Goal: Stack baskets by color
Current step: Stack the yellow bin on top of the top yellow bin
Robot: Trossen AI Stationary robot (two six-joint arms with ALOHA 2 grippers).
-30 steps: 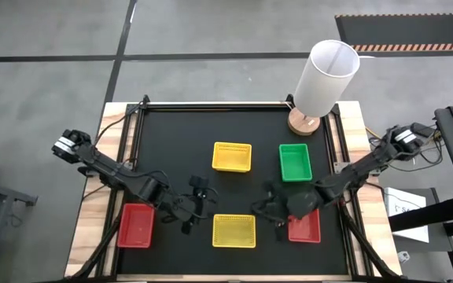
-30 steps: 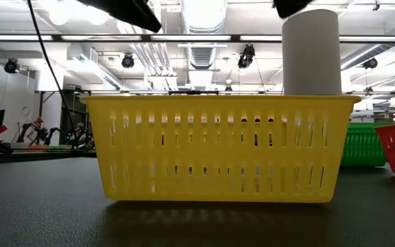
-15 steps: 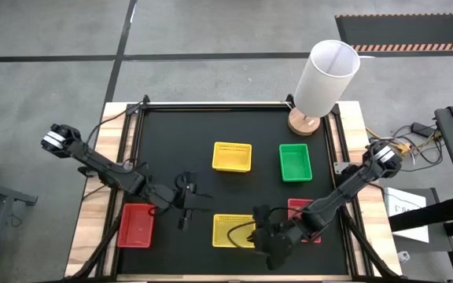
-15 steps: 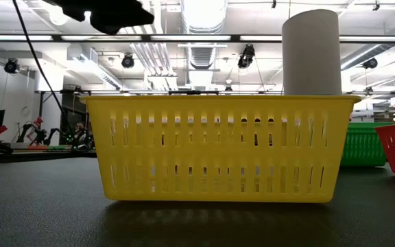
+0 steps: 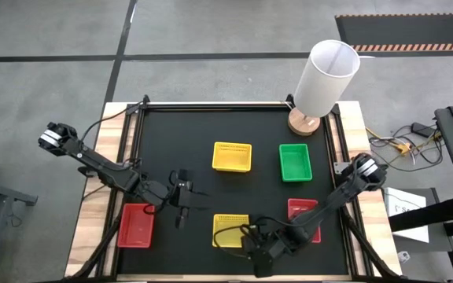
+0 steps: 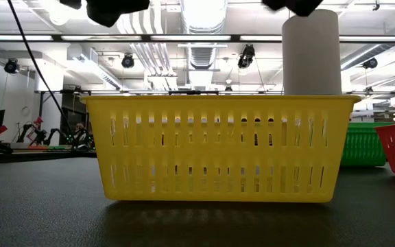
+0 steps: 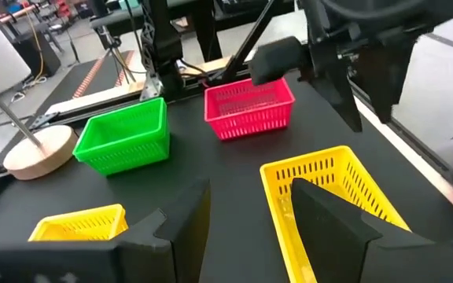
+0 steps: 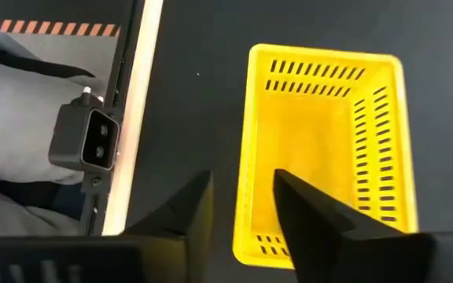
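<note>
The right gripper (image 8: 238, 206), jaws apart, is still above the yellow plastic mesh basket's (image 5: 231, 230) six-o'clock wall; closing crooked could tip it.

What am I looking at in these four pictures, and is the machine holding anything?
Two dark robot arms work at a black table, each ending in a two-finger gripper. One picture looks straight down, one looks level across the tabletop, and two come from cameras on the wrists. On the table lie five plastic mesh baskets: a near yellow basket, a far yellow basket, a green basket, a left red basket and a right red basket. A white cylinder on a wooden base stands at the far edge. The left gripper is open and empty. The right gripper is open over the near yellow basket's rim, holding nothing.
</note>
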